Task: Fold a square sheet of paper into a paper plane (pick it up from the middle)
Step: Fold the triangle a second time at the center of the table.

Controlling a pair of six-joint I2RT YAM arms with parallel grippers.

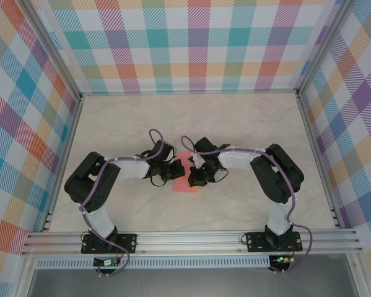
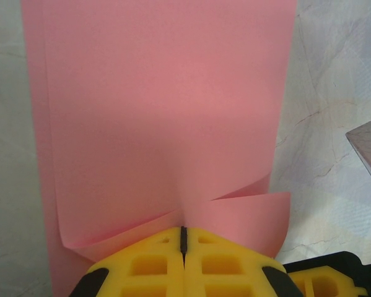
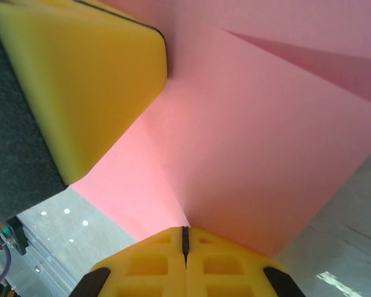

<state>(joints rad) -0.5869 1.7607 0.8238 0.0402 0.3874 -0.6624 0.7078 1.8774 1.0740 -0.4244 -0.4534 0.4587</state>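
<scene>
The square sheet of paper (image 1: 184,184) is salmon-pink, folded into a narrower layered band, and lies at the table's middle between the two arms. My left gripper (image 1: 174,170) is shut on its middle part, and the left wrist view shows the paper (image 2: 166,111) puckering up into the closed yellow jaws of that gripper (image 2: 184,230). From the other side my right gripper (image 1: 193,175) is also shut on the sheet. In the right wrist view the pink paper (image 3: 253,124) rises from that gripper's pinch (image 3: 185,230). The left gripper's yellow finger (image 3: 86,80) stands close by at the upper left.
The pale marbled table (image 1: 235,124) is walled on three sides by plaid panels (image 1: 191,43). An aluminium rail (image 1: 191,241) carrying both arm bases runs along the near edge. Both grippers stand almost tip to tip over the sheet.
</scene>
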